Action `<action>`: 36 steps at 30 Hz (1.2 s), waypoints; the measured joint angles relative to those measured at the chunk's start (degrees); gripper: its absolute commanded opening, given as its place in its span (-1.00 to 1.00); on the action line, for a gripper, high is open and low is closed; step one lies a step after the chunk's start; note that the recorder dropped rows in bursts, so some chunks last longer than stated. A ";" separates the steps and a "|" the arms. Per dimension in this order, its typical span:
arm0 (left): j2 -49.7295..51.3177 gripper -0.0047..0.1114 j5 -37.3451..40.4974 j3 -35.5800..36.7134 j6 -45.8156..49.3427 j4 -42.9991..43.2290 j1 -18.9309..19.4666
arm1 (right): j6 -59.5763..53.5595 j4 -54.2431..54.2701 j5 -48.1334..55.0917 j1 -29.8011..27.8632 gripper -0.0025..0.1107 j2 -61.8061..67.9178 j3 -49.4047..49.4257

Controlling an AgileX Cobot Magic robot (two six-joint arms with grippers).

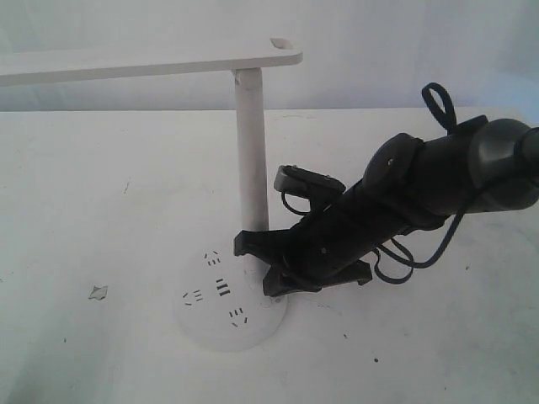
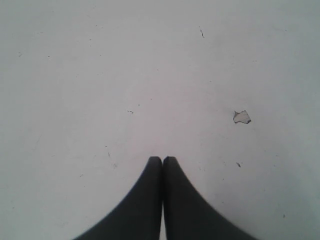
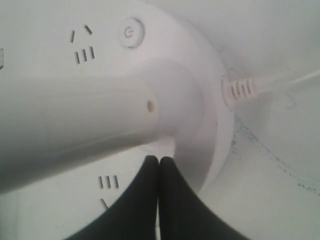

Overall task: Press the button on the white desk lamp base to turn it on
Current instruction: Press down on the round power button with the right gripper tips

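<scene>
Right gripper: fingers pressed together, empty, tips over white desk lamp base beside pole foot. Button beyond collar, judged ~10 o'clock from tips in exterior view, hidden there. Pole upright; head bar runs toward 9 o'clock. Left gripper closed too, over table, farther off.

The white desk lamp stands upright, seemingly unlit, head reaching toward nine o'clock, pole at one o'clock on its round base.

White table, small greyish fleck
</scene>
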 measured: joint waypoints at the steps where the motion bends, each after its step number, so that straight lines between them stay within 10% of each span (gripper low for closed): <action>1: 0.00 -0.92 0.00 0.00 0.00 0.00 0.00 | 0.65 0.00 0.00 0.00 -0.96 0.00 0.00; 36: 0.00 -0.92 0.00 0.00 0.00 0.00 0.00 | 6.14 3.44 2.39 0.13 -0.96 1.45 0.00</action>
